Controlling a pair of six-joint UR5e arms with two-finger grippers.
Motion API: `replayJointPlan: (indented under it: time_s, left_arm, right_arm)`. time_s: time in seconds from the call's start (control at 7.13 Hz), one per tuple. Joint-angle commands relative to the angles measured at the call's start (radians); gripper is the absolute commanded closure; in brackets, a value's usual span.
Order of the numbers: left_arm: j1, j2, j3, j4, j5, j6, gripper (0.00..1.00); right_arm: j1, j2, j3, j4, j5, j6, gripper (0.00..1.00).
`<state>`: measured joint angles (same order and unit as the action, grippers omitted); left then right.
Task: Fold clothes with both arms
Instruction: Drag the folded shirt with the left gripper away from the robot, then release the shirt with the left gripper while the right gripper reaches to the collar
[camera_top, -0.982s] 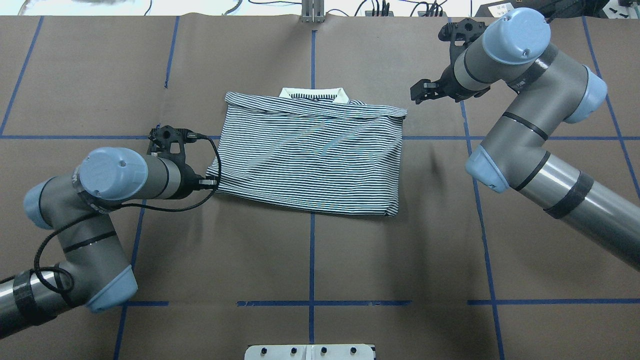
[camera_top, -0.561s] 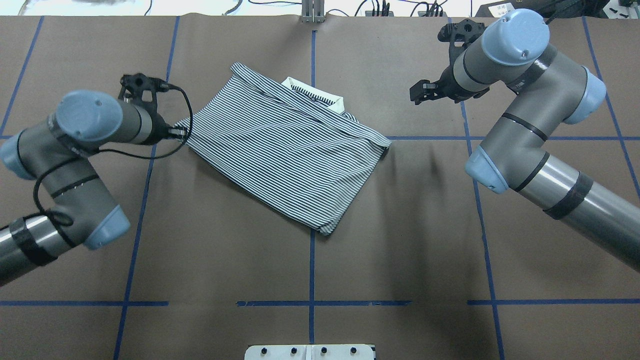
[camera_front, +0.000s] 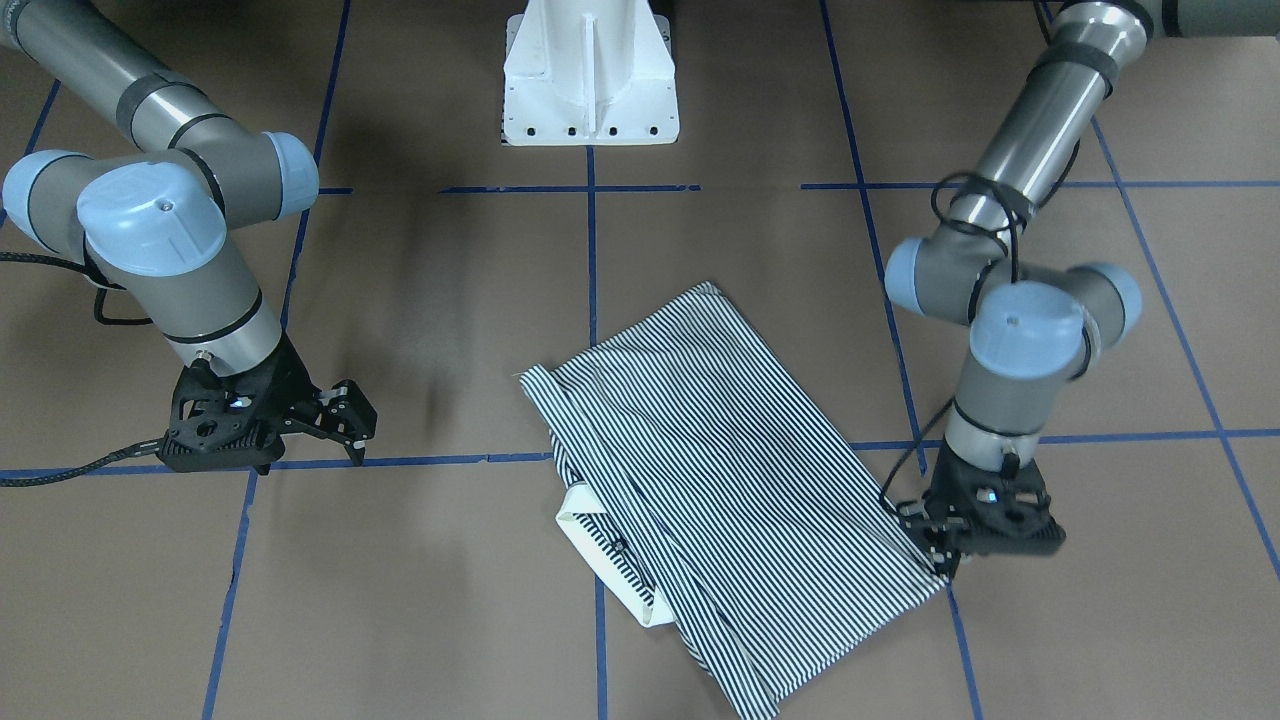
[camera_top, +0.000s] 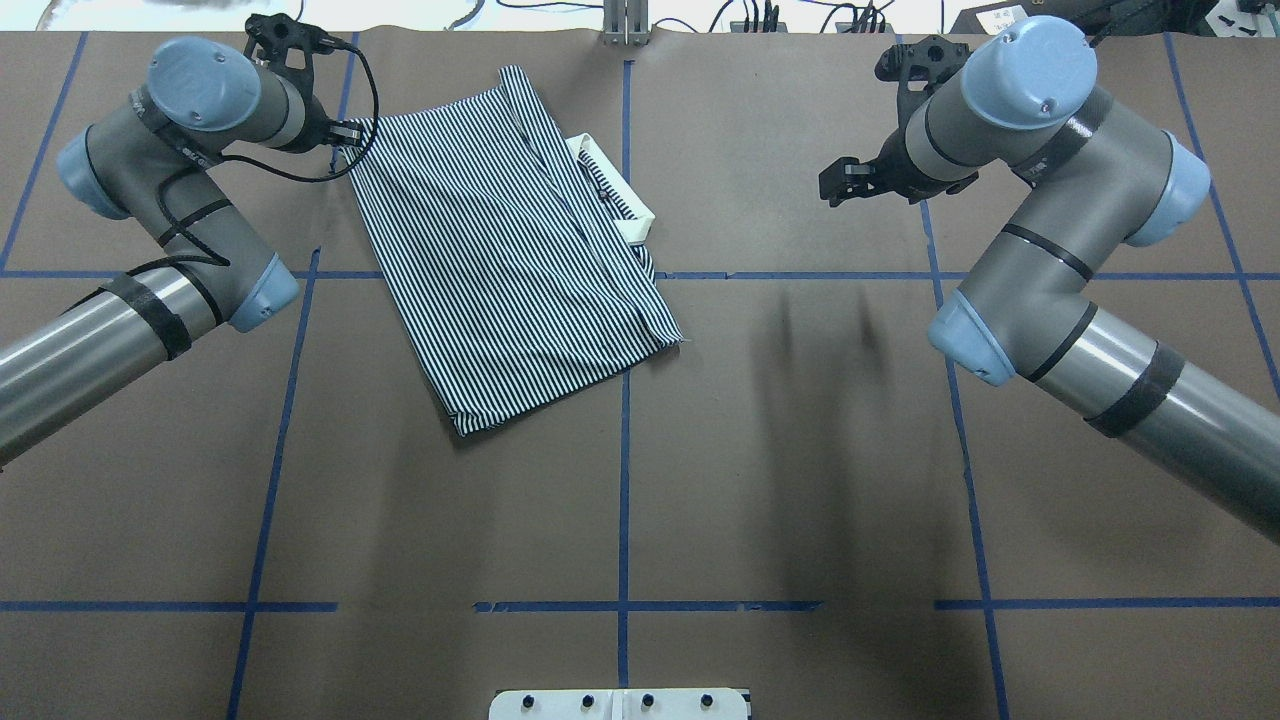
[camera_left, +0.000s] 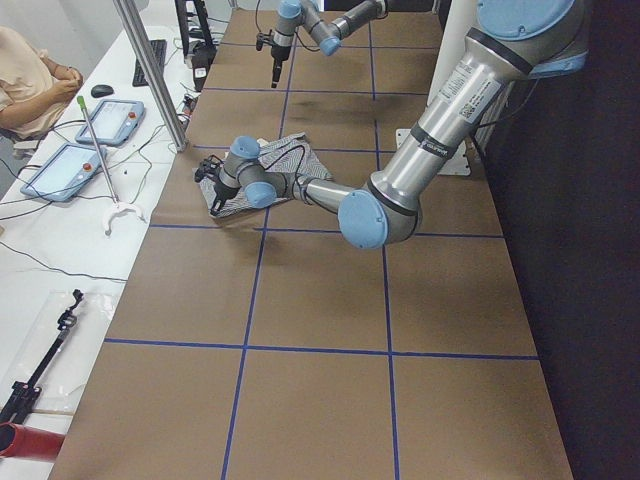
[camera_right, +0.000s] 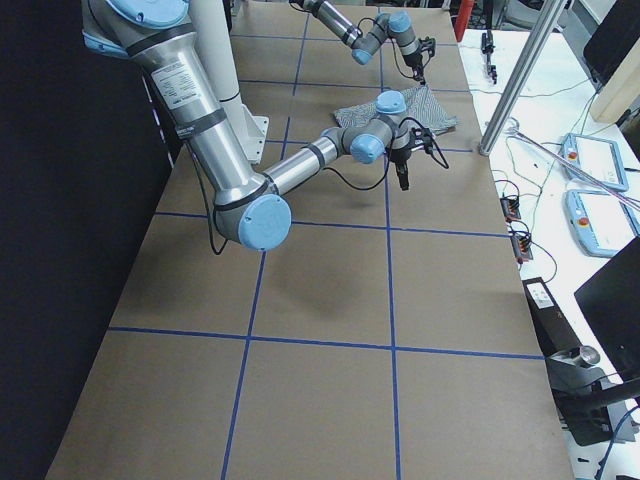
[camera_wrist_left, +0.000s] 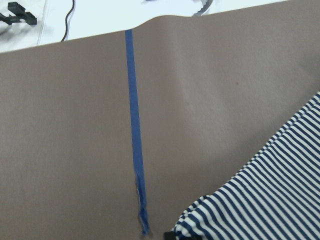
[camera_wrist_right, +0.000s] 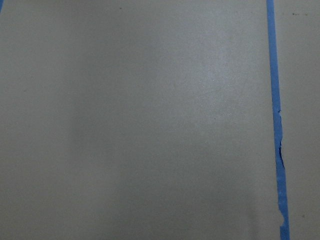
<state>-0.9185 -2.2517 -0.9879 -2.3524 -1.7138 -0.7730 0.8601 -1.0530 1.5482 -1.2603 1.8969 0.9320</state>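
Note:
The striped polo shirt (camera_top: 500, 260) lies folded on the brown table, turned at an angle, with its cream collar (camera_top: 615, 195) on its right side. My left gripper (camera_top: 348, 136) is shut on the shirt's far left corner near the table's far edge. It also shows in the front view (camera_front: 938, 560), pinching that corner. The left wrist view shows the striped corner (camera_wrist_left: 265, 200) at the bottom. My right gripper (camera_top: 835, 184) is open and empty, well to the right of the shirt. It shows in the front view (camera_front: 348, 420) with the jaws apart.
Blue tape lines (camera_top: 624, 440) cross the brown table cover. The white pedestal base (camera_front: 590, 75) stands at the robot's side of the table. Cables and tablets (camera_left: 70, 165) lie on the white bench past the far edge.
My left gripper has dragged the shirt's corner toward the far left. The shirt has swung clockwise, so the collar now faces right. The right arm has not moved.

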Motion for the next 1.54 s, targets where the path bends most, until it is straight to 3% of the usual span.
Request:
replayJointPlan:
  time_s: [0.0,0.28,0.42,0.7,0.84,1.12,1.4]
  left_arm:
    - [-0.013,0.027,0.009,-0.039,-0.004,0.125,0.01]
    - [-0.031,0.055,-0.036,-0.067,-0.051,0.146,0.00]
    - [-0.031,0.081,-0.072,-0.071,-0.056,0.146,0.00]
    - [-0.030,0.083,-0.078,-0.074,-0.056,0.141,0.00]
    - [-0.030,0.083,-0.078,-0.074,-0.056,0.136,0.00]
    - [-0.028,0.081,-0.078,-0.074,-0.055,0.130,0.00]
    - [-0.028,0.083,-0.080,-0.074,-0.055,0.130,0.00]
  right_arm:
    - [-0.041,0.013,-0.007,0.004,-0.041,0.077,0.00]
    - [-0.131,0.164,-0.113,0.010,-0.166,0.381,0.05]
    - [-0.168,0.248,-0.196,0.010,-0.239,0.492,0.13]
    - [-0.228,0.362,-0.371,0.120,-0.361,0.710,0.36]
    - [-0.252,0.402,-0.445,0.169,-0.407,0.773,0.41]
    - [-0.271,0.464,-0.532,0.173,-0.439,0.788,0.40]
    - [-0.285,0.469,-0.543,0.174,-0.453,0.794,0.40]
